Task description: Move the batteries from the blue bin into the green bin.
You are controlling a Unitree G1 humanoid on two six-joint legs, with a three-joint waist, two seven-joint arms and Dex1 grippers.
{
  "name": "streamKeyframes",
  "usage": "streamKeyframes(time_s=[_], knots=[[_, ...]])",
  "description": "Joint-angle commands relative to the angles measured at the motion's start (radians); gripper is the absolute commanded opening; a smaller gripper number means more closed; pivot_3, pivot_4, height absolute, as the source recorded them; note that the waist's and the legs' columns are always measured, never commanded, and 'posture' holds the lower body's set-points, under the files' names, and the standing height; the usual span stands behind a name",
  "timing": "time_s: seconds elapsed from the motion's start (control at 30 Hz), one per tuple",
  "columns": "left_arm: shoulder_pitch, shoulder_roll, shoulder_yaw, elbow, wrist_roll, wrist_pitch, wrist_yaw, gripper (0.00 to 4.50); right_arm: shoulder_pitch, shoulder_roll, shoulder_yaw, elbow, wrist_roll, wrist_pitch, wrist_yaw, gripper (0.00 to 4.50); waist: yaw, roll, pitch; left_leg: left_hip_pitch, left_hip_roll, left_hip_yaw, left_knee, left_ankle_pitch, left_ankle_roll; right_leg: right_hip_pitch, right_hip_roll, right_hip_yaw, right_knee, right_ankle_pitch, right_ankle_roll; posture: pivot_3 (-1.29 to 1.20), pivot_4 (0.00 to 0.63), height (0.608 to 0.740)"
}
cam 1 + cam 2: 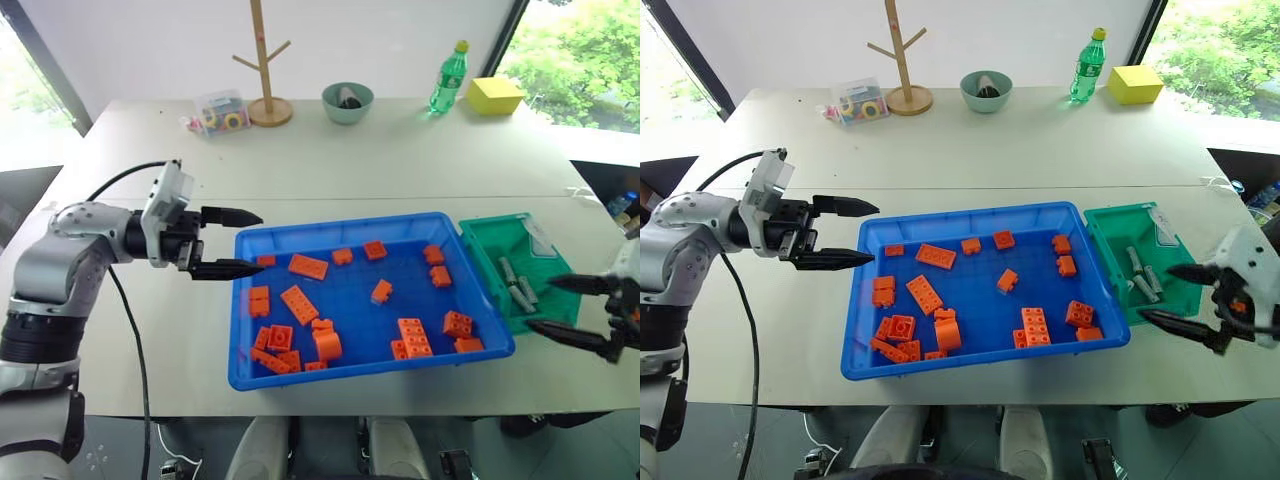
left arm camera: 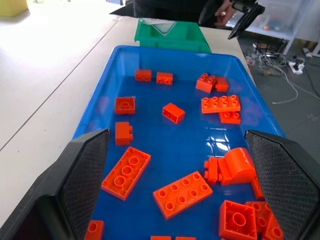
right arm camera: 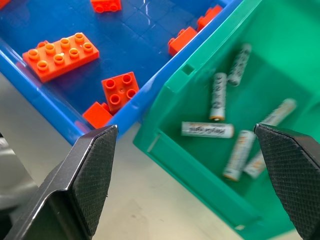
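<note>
Nearest us, the blue bin (image 1: pixel 480 352) sits on the table (image 1: pixel 400 160) holding only orange bricks (image 1: pixel 308 266). Our left tool (image 1: pixel 228 242) hovers open and empty just off its left end. Our right tool (image 1: pixel 1175 295) is open and empty beside the green bin (image 1: pixel 1102 240), where the batteries (image 3: pixel 207 129) lie loose.

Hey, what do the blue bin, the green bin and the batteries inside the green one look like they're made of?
Blue bin: looks like glossy moulded plastic; its floor mirrors the window light and shows a faint grid.
Green bin: also plastic by its look, duller, with a moulded rim.
Batteries: probably metal cells in silvery printed wrap with a soft sheen; the wrap's material is unclear.
</note>
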Motion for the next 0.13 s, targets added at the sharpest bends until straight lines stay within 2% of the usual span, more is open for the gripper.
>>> streamKeyframes(time_s=[0.03,0.13], knots=[[-0.012,0.028,0.042,0.0,-0.004,-0.007,-0.012,4.5,-0.034,-0.024,-0.044,0.039,0.013,-0.039,0.022,4.48,0.002,0.0,0.0,0.0,0.0,0.0,0.0,0.0,0.0,0.0,0.0,0.0,0.0,0.0,0.0,0.0,0.15,0.703],[-0.01,0.04,0.042,0.009,0.006,-0.022,-0.022,4.5,-0.033,-0.02,-0.048,0.046,0.009,-0.052,0.034,4.48,0.005,0.0,0.0,0.0,0.0,-0.001,0.0,0.0,0.0,0.0,-0.001,0.0,0.0,0.0,0.0,0.0,0.15,0.703]])
